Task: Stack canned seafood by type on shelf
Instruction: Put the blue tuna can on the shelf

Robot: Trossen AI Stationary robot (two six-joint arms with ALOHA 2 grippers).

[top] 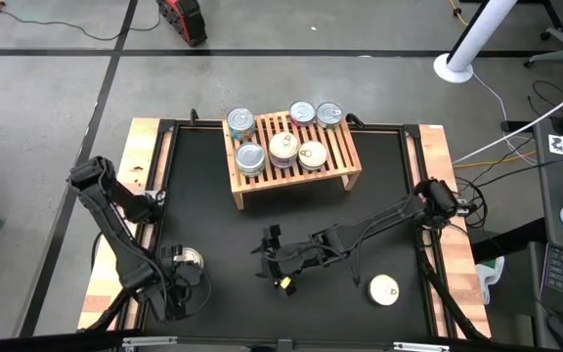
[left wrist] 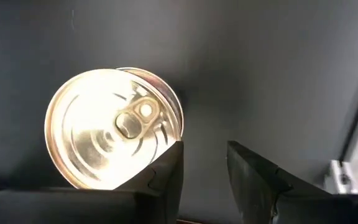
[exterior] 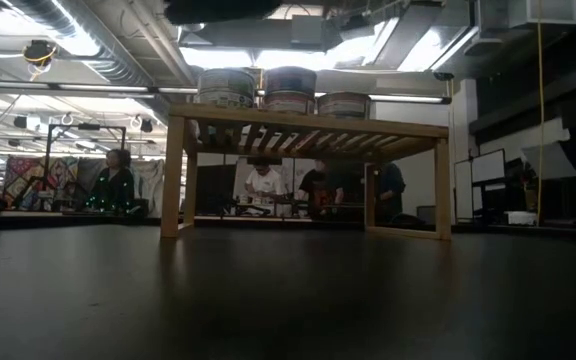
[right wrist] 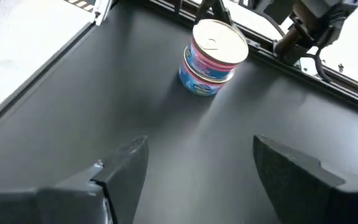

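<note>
Where the tins lie: at least seven tins [top: 283,147] sit on the shelf, three more on the worktop.
Shelf: a light-wood slatted rack [top: 345,156] on short legs, at 12 o'clock on the worktop seen from above.
Tins on shelf: three along the far edge and three along the near edge, the middle one a stack of two; most lids are silver, and two in the near row look cream.
Left tins: a stack of two tins, the top one with a silver pull-tab lid [left wrist: 114,127], stands upright at about 8 o'clock on the worktop; the right wrist view shows a blue and pink side label.
Right tin: a white-lidded tin [top: 383,289] stands alone at about 5 o'clock, well apart from both hands.
Left hand: the left hand [left wrist: 204,149] hangs just beside the silver-lidded stack, fingers a little apart with only bare worktop between them; the stack lies outside the gap, against one finger.
Right hand: the right hand [right wrist: 201,146] is near the middle of the worktop, toward 6 o'clock, spread wide and holding nothing, pointing at the left tins.
Worktop: a black top [top: 203,196] with wooden side rails.
Room: people [exterior: 115,180] sit at tables beyond the shelf.
</note>
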